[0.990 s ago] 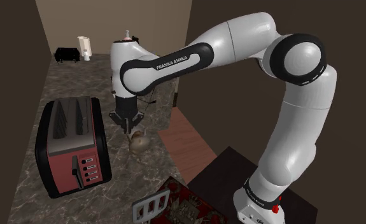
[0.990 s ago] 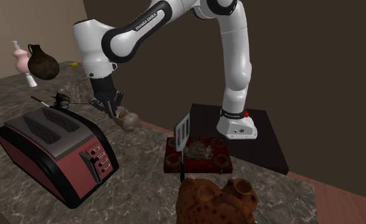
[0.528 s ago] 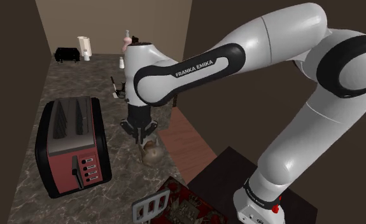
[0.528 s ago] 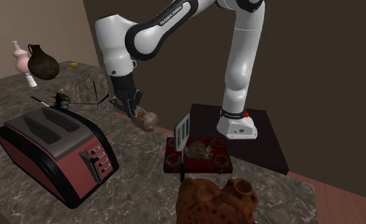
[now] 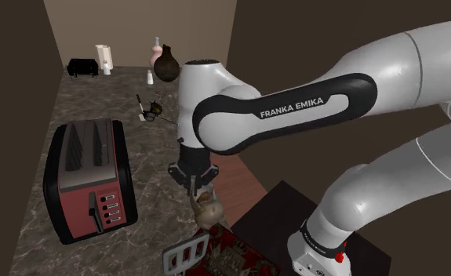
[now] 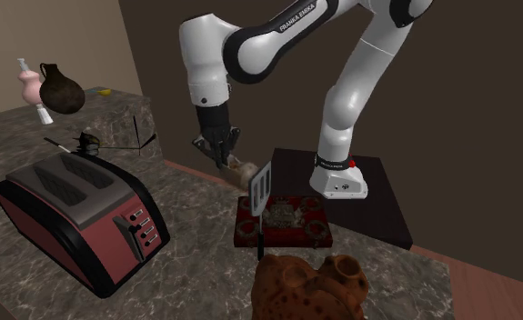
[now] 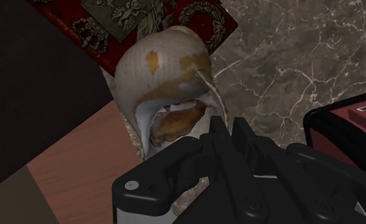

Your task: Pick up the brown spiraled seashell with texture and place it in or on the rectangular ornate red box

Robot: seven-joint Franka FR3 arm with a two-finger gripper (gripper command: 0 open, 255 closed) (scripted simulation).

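While the black gripper (image 7: 228, 129) points steeply down from the white arm (image 5: 294, 110), its two fingers stand almost together, pinching the thin lip of the seashell (image 7: 162, 73) between them, so the shell is held. From the wrist view the seashell is pale cream with orange-brown patches and a fine meshed texture. Its opening, brown inside, faces back toward the fingers, and its rounded body bulges away from them. Its long axis runs roughly in line with the fingers, from the pinched lip out to the domed end. That domed end points toward a corner of the red box (image 7: 146, 16) with its gold ornament. Which end carries the spire's tip I cannot tell. In the shoulder view the shell hangs just under the fingertips, held up off the marbled table (image 6: 196, 264) and just beside the box's corner, over the table's edge where a strip of reddish floor (image 7: 67, 165) shows. In the second exterior view it sits to the left of a slotted spatula (image 6: 261, 185) that stands upright at the box. The box lies flat on the table beside the dark stand (image 6: 377, 205). A red and black toaster (image 5: 86, 176) sits well apart from the shell, toward the shoulder view's left.
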